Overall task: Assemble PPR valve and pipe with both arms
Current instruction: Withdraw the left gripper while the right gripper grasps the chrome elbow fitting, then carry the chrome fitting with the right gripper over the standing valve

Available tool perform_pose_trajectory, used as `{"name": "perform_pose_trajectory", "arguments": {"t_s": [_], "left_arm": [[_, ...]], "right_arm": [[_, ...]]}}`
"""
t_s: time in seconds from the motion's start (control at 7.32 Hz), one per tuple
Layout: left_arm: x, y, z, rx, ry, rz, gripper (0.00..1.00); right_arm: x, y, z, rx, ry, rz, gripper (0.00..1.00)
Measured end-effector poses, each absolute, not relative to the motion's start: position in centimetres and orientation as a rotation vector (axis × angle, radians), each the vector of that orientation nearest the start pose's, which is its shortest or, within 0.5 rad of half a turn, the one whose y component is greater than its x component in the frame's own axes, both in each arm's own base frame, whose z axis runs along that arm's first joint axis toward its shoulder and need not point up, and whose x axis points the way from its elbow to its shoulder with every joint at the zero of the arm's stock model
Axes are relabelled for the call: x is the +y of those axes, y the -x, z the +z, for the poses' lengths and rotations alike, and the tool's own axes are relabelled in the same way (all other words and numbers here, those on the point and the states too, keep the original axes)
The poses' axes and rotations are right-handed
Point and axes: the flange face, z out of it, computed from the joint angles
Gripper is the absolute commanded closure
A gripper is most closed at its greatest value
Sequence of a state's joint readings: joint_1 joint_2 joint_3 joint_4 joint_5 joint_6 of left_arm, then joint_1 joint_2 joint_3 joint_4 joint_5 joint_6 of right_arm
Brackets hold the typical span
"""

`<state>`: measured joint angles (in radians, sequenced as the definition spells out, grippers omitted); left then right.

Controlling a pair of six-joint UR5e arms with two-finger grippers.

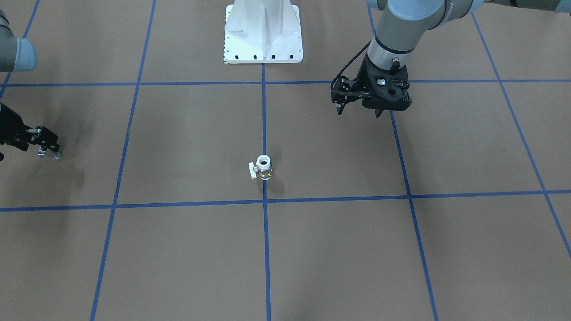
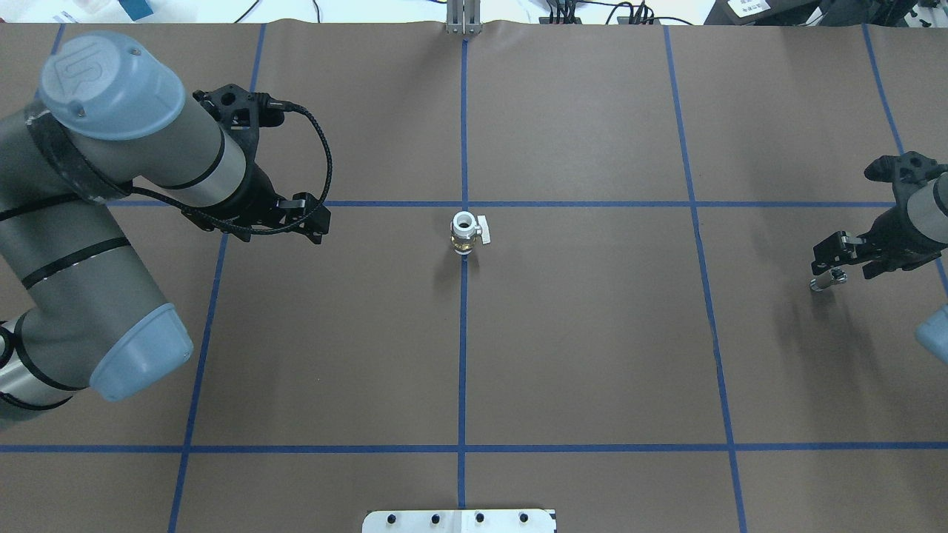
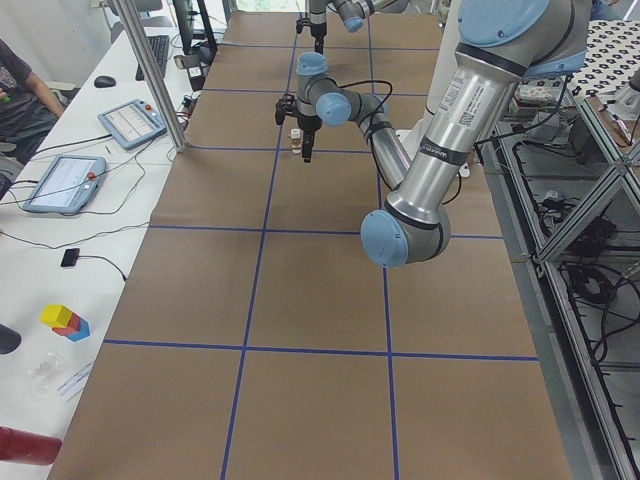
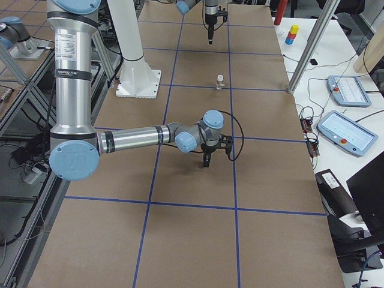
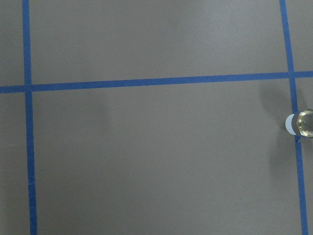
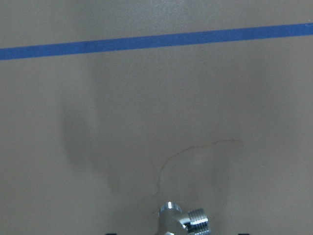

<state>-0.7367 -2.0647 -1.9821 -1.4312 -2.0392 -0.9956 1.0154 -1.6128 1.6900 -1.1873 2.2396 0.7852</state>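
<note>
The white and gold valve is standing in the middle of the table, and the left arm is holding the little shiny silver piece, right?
Not quite: the right gripper is just closing on the shiny silver pipe, not the left, as the overhead view shows at its right edge. The left gripper is open and empty. The valve does stand mid-table.

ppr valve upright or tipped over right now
Upright: the PPR valve stands on end on the table, open white mouth facing up, lever sticking out sideways.
</note>
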Motion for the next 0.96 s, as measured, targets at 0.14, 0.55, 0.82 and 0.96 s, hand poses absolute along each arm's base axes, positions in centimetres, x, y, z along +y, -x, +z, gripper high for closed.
{"name": "perform_pose_trajectory", "arguments": {"t_s": [0.14,0.55,0.82,0.96], "left_arm": [[-45.32,-36.84,22.34,0.865,-0.105,0.028,0.0],[-45.35,-36.89,22.42,0.864,-0.102,0.028,0.0],[-45.37,-36.91,22.4,0.863,-0.102,0.028,0.0],[-45.37,-36.92,22.38,0.864,-0.102,0.028,0.0]], "right_arm": [[-46.0,20.28,58.4,-0.788,0.064,0.063,0.2],[-45.91,20.57,58.46,-0.788,0.069,0.058,0.73],[-45.84,20.57,58.53,-0.787,0.07,0.058,1.0],[-45.83,20.56,58.42,-0.789,0.068,0.057,1.0]]}}
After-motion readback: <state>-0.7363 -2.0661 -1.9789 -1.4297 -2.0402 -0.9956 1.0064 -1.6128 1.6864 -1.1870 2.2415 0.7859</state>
